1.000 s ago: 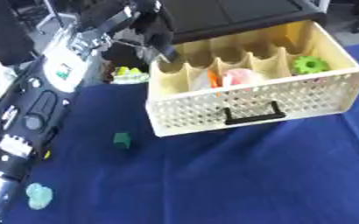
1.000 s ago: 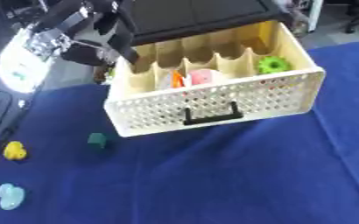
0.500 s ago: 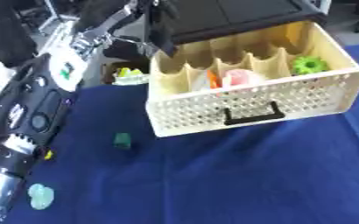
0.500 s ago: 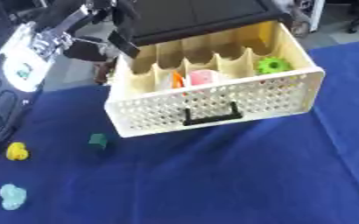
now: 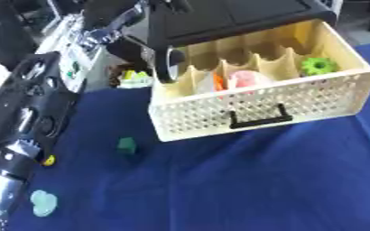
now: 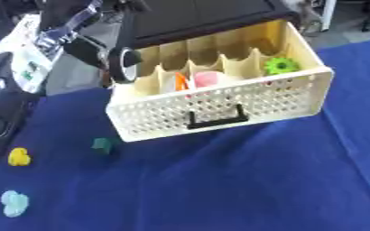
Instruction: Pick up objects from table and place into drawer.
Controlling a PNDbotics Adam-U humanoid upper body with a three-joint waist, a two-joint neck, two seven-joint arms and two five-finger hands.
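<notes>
Left eye view showed the left hand raised over the drawer's left end, its fingers curled round a dark ring that hung down at the leftmost compartment; how much of the ring sat inside the drawer could not be told. The black arm ran from there down the view's left edge. The right hand showed in neither view.

The cream perforated drawer stood pulled out of a black cabinet, with a black handle on its front. Inside it lay a green gear-shaped piece in the right compartment, and a pink piece beside an orange one nearer the middle.

On the blue cloth in front of the drawer's left corner sat a dark green block. Further left lay a small yellow piece, and nearer the camera a pale teal piece. Behind the drawer's left end, a yellow-green object sat at the cloth's far edge.
</notes>
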